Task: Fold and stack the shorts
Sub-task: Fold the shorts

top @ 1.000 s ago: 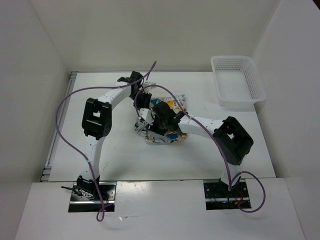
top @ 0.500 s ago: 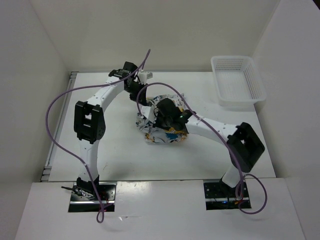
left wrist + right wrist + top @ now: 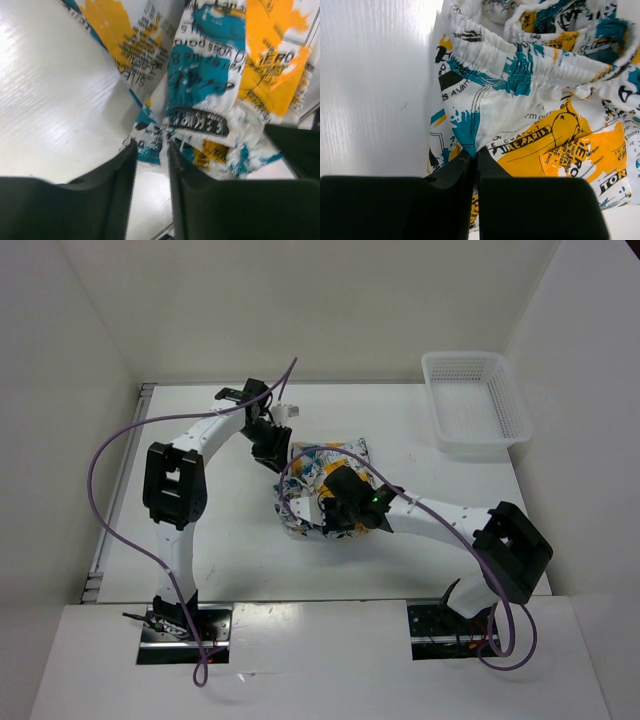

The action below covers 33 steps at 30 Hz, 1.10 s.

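Note:
The shorts (image 3: 338,456) lie bunched in the middle of the table, white with teal, yellow-orange and black print. My right gripper (image 3: 322,512) is at their near edge, shut on a fold of the fabric; the right wrist view shows the fold (image 3: 520,100) pinched between the closed fingertips (image 3: 475,152). My left gripper (image 3: 272,452) is at the shorts' far left edge. In the left wrist view its fingers (image 3: 151,145) stand a little apart, with a fabric edge (image 3: 210,75) at the tips and table showing between them.
A white plastic mesh basket (image 3: 470,405) stands at the back right corner. White walls close the table on the left, back and right. Purple cables loop over both arms.
My left gripper rose a little near the shorts' left edge. My right gripper pulled the fabric nearer, bunching the shorts.

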Each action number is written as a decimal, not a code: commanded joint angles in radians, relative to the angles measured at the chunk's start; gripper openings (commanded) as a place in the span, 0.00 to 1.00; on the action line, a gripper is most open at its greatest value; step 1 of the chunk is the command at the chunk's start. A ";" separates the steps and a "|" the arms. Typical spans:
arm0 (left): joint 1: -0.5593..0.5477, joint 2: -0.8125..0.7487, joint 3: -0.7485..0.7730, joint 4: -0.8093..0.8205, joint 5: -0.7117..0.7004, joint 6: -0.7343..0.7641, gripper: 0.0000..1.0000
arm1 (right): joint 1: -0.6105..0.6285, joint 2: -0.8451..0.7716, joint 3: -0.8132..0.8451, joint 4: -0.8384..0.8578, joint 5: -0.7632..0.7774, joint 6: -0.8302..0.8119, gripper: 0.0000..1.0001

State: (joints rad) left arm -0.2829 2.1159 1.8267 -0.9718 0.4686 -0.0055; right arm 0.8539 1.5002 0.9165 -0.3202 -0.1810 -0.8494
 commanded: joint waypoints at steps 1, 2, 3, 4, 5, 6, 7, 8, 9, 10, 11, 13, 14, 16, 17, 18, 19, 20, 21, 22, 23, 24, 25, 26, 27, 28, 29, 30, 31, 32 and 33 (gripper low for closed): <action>0.019 0.004 -0.015 -0.068 -0.007 0.006 0.44 | 0.005 -0.008 -0.010 0.038 -0.009 -0.056 0.07; 0.019 0.004 -0.027 -0.079 -0.019 0.006 0.53 | 0.005 -0.008 -0.021 0.049 0.001 -0.056 0.07; 0.028 -0.005 -0.027 -0.079 -0.039 0.006 0.57 | 0.005 -0.008 -0.030 0.049 0.002 -0.056 0.08; 0.040 -0.016 -0.043 -0.079 -0.039 0.006 0.60 | 0.005 -0.008 -0.030 0.049 0.002 -0.056 0.08; 0.040 -0.016 -0.043 -0.079 -0.039 0.006 0.61 | 0.005 -0.008 -0.040 0.049 0.002 -0.056 0.10; 0.053 -0.016 -0.068 -0.079 -0.024 0.006 0.63 | 0.005 -0.008 -0.041 0.058 0.002 -0.056 0.10; 0.053 -0.005 -0.078 -0.079 -0.010 0.006 0.63 | 0.005 -0.008 -0.041 0.058 0.002 -0.056 0.10; 0.053 0.021 -0.078 -0.079 0.005 0.006 0.63 | 0.005 -0.008 -0.041 0.058 0.002 -0.056 0.11; 0.053 0.036 -0.087 -0.079 0.036 0.006 0.63 | 0.005 -0.008 -0.050 0.067 0.002 -0.056 0.11; 0.053 0.052 -0.087 -0.079 0.051 0.006 0.63 | 0.005 -0.008 -0.050 0.067 0.002 -0.056 0.11; 0.042 0.074 -0.087 -0.079 0.067 0.006 0.68 | 0.005 -0.008 -0.050 0.067 0.002 -0.065 0.11; 0.031 0.095 -0.087 -0.079 0.077 0.006 0.68 | 0.005 -0.008 -0.050 0.067 0.002 -0.065 0.11; 0.021 0.104 -0.087 -0.070 0.077 0.006 0.68 | 0.005 -0.008 -0.050 0.067 0.002 -0.065 0.11; 0.021 0.118 -0.087 -0.059 0.065 0.006 0.61 | 0.005 -0.017 -0.050 0.076 0.002 -0.065 0.11; 0.021 0.130 -0.072 -0.044 0.065 0.006 0.55 | 0.005 -0.017 -0.050 0.092 0.002 -0.065 0.11; 0.021 0.144 -0.061 -0.044 0.088 0.006 0.49 | 0.005 -0.017 -0.059 0.092 0.002 -0.065 0.11; 0.021 0.153 -0.050 -0.044 0.125 0.006 0.43 | 0.005 -0.017 -0.059 0.102 0.002 -0.065 0.11; 0.021 0.153 -0.038 -0.044 0.137 0.006 0.33 | 0.005 -0.026 -0.068 0.102 0.011 -0.065 0.11; 0.021 0.153 -0.018 -0.044 0.137 0.006 0.27 | 0.005 -0.026 -0.068 0.102 0.011 -0.065 0.11; 0.021 0.153 -0.018 -0.044 0.137 0.006 0.23 | 0.005 -0.026 -0.068 0.102 0.011 -0.056 0.11; 0.021 0.153 -0.008 -0.044 0.137 0.006 0.12 | 0.005 -0.026 -0.068 0.112 0.020 -0.056 0.11; 0.021 0.142 -0.007 -0.044 0.137 0.006 0.07 | 0.005 -0.026 -0.068 0.112 0.020 -0.056 0.11; 0.021 0.128 0.002 -0.044 0.137 0.006 0.04 | 0.005 -0.026 -0.068 0.112 0.020 -0.056 0.11; 0.021 0.113 0.019 -0.044 0.137 0.006 0.04 | 0.005 -0.035 -0.068 0.121 0.034 -0.056 0.11; 0.021 0.075 0.035 -0.044 0.137 0.006 0.03 | 0.005 -0.035 -0.068 0.131 0.047 -0.056 0.11; 0.011 0.058 0.081 -0.044 0.124 0.006 0.03 | 0.005 -0.035 -0.068 0.132 0.057 -0.056 0.11; 0.011 0.043 0.110 -0.044 0.123 0.006 0.03 | 0.005 -0.044 -0.068 0.145 0.076 -0.056 0.11; -0.001 0.032 0.141 -0.044 0.114 0.006 0.03 | 0.005 -0.044 -0.068 0.159 0.087 -0.056 0.11; -0.016 0.021 0.173 -0.044 0.114 0.006 0.03 | 0.005 -0.044 -0.068 0.159 0.097 -0.047 0.09; -0.025 0.021 0.207 -0.044 0.114 0.006 0.03 | 0.005 -0.044 -0.068 0.170 0.116 -0.046 0.09; -0.036 0.035 0.282 -0.059 0.105 0.006 0.03 | 0.005 -0.054 -0.068 0.170 0.126 -0.046 0.08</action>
State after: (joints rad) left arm -0.2813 2.2406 1.9663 -1.0328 0.5568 -0.0055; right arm 0.8547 1.4948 0.8570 -0.2176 -0.1043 -0.9051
